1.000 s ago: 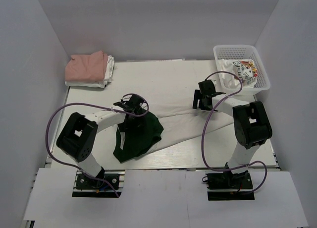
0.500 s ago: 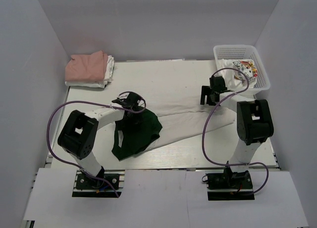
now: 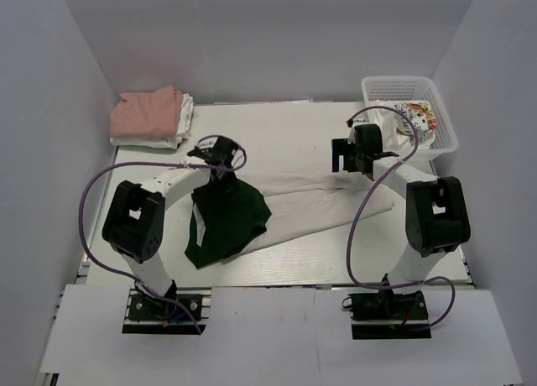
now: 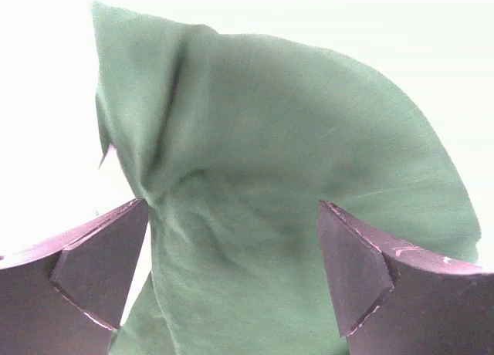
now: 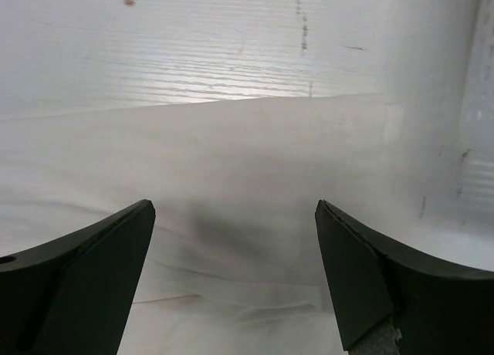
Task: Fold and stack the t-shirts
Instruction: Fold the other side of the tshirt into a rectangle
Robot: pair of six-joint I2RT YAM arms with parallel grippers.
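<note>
**Shirt axis runs left to right between both claws**

The green-sleeved t-shirt (image 3: 323, 203) lies stretched across the table (image 3: 285, 130), long axis left to right. Its dark green sleeve (image 3: 228, 222) sits directly under the left gripper (image 3: 221, 172). The white body ends below the right gripper (image 3: 342, 157).

- Left claw: jaws spread wide, green cloth between them. You cannot tell whether a finger has caught it.
- Right claw: jaws equally wide, holding nothing, poised over the white cloth's far edge.

Each arm is nearest its own end, so plan to grasp both ends.
</note>
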